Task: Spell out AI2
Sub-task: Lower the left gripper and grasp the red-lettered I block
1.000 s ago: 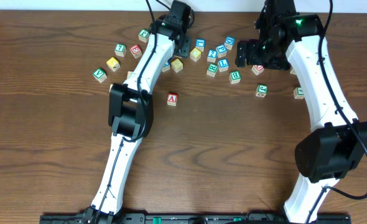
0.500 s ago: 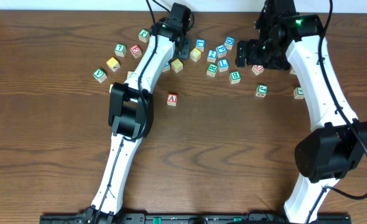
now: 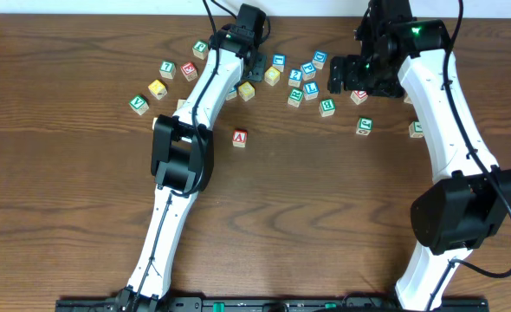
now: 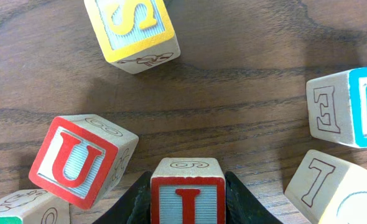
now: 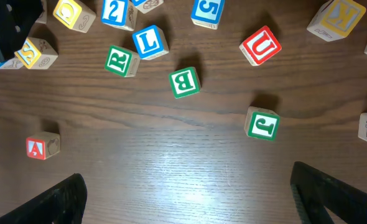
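My left gripper [image 3: 254, 62] is at the back of the table among the scattered letter blocks. In the left wrist view its jaws [image 4: 188, 182] press both sides of a red I block [image 4: 187, 200], which rests on the wood. The gripper hides this block in the overhead view. The red A block [image 3: 240, 138] stands alone in the middle of the table and also shows in the right wrist view [image 5: 42, 147]. A blue 2 block [image 3: 295, 77] lies in the back cluster [image 5: 118, 11]. My right gripper [image 3: 346, 76] hovers open and empty [image 5: 190, 193] above the table.
Around the I block are a red U block [image 4: 81, 158], a yellow S block [image 4: 134, 28] and a blue E block [image 4: 351, 106]. Below the right gripper are a blue L [image 5: 149, 42], a green R [image 5: 121, 61], a green B [image 5: 185, 82], a green J [image 5: 262, 124] and a red U [image 5: 260, 45].
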